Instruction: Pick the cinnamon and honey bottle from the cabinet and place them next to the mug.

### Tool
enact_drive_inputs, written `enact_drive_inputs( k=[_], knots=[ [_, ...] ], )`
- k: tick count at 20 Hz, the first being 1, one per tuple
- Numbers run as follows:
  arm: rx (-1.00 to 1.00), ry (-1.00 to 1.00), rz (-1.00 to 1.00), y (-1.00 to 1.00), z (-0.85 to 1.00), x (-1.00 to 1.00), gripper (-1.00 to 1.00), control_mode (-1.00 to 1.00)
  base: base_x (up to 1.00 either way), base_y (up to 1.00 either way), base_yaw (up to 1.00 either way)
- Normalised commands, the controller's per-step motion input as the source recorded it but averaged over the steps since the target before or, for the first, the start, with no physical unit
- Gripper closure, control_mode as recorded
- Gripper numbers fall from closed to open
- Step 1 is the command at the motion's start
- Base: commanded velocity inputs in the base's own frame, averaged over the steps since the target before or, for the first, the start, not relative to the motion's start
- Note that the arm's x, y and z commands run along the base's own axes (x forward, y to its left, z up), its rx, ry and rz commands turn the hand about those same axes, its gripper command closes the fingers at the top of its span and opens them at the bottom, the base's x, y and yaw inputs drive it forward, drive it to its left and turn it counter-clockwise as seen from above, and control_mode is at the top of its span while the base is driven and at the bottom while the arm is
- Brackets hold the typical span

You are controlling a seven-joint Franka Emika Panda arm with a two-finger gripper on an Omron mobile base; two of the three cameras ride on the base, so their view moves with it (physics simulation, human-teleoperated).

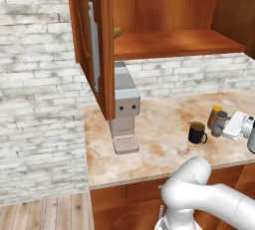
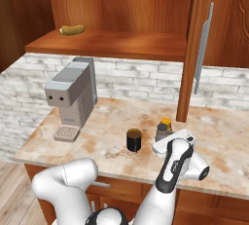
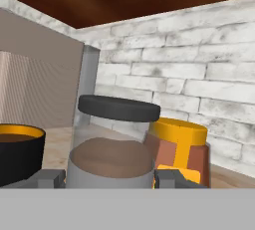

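The cinnamon, a grey jar with a dark cap, stands upright on the counter between my gripper's fingertips, which sit tight against its sides. The arm comes in from the right, and the gripper is at the jar. The honey bottle, amber with a yellow top, stands just behind the cinnamon. The black mug with brown liquid sits a little to the left of both. The honey bottle and the mug stand free. Above hangs the open cabinet.
A grey coffee machine stands at the counter's left, against the brick wall. The cabinet doors hang open over the counter. A small yellowish item lies on the shelf's left end. My white arm crosses the counter's front edge.
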Motion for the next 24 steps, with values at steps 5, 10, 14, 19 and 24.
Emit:
enact_drive_inputs(
  k=[5,10,14,19,24],
  knots=[
    [0.0,0.0,-0.01,-0.05,-0.16,0.0,-1.0,-1.0,0.0,0.0,0.0],
    [0.0,0.0,-0.01,-0.08,-0.03,-0.1,-1.0,-1.0,0.0,0.0,0.0],
    [0.0,0.0,-0.05,-0.1,0.0,-0.53,-1.0,-1.0,0.0,0.0,0.0],
    [0.02,-0.01,-0.12,-0.06,0.0,-0.99,-1.0,-1.0,0.0,0.0,0.0],
    [0.09,-0.13,-0.07,0.08,0.05,-1.0,-1.0,-1.0,0.0,0.0,0.0]
  ],
)
